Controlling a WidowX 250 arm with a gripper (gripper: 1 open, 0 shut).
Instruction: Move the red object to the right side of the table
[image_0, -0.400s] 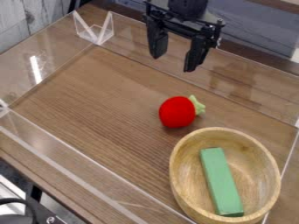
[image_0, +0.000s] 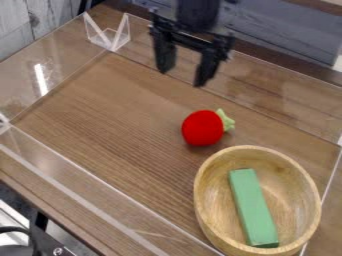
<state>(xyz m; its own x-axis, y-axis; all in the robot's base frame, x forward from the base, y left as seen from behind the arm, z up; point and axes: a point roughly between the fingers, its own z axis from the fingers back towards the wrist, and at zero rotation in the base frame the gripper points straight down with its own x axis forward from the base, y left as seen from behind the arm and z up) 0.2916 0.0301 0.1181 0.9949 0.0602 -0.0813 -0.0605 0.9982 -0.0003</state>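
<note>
The gripper (image_0: 189, 62) has shifted left since a moment ago, fingers still wide and holding nothing; the red object (image_0: 203, 128) rests unmoved on the table (image_0: 107, 110), just beside the wooden bowl (image_0: 214, 215); grasping probably comes next

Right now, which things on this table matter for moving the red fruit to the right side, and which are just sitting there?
Belong to the job:
red fruit
table
gripper, open, above the table, apart from the fruit

Just lying about:
wooden bowl
green block, lying in the bowl
clear walls around the table
</note>
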